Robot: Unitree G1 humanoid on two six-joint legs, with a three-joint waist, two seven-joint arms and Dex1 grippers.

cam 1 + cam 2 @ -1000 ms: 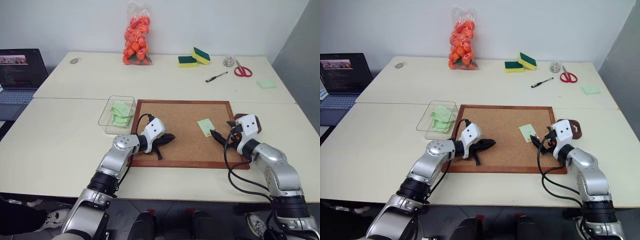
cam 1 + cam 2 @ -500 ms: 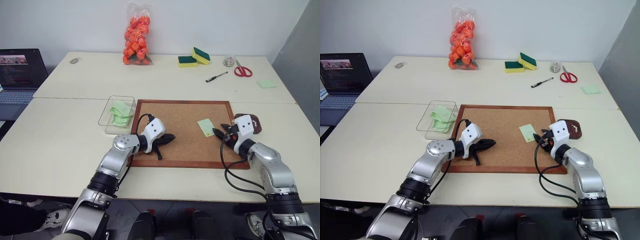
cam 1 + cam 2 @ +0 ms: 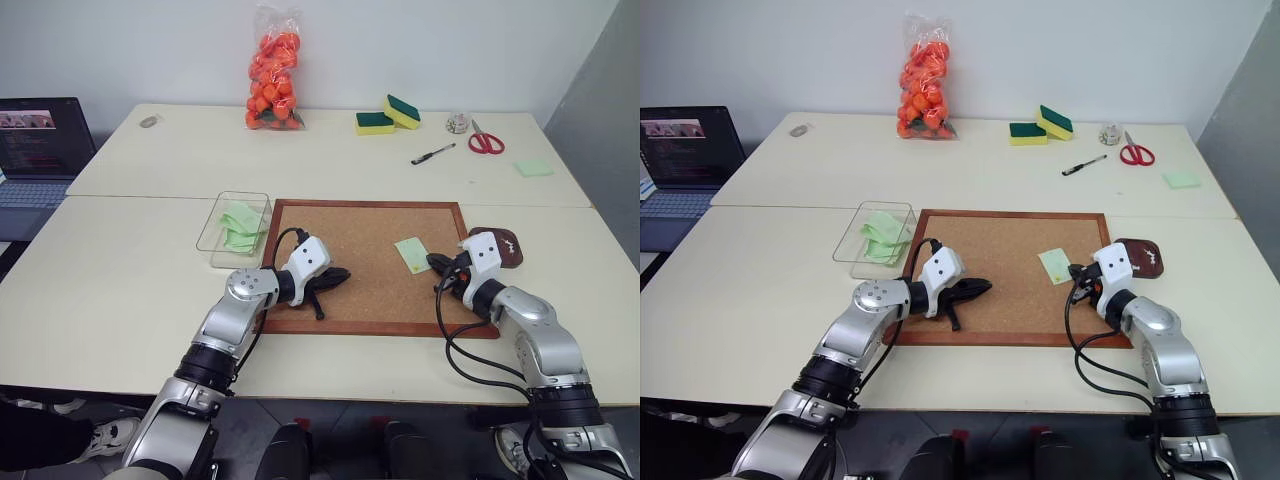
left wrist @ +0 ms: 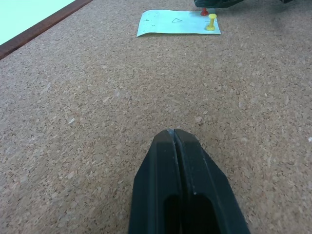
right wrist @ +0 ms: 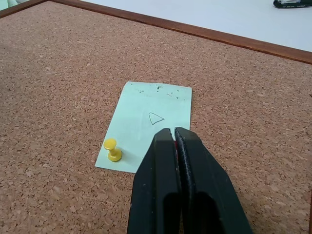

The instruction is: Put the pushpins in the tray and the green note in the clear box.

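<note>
— How do our jaws stand?

— Our right gripper is shut next to the red pushpin at the green note's near corner; the left gripper is pressed together, empty, over the corkboard.

— And the rest?

— A yellow pushpin pins the note near the corkboard's right edge. The tray lies just off that edge, the clear box off the left.

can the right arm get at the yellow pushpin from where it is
Probably yes. The yellow pushpin stands upright in the green note on the corkboard, beside the right gripper, with nothing between them. Its jaws are shut at the red pin's spot and must open first.
</note>
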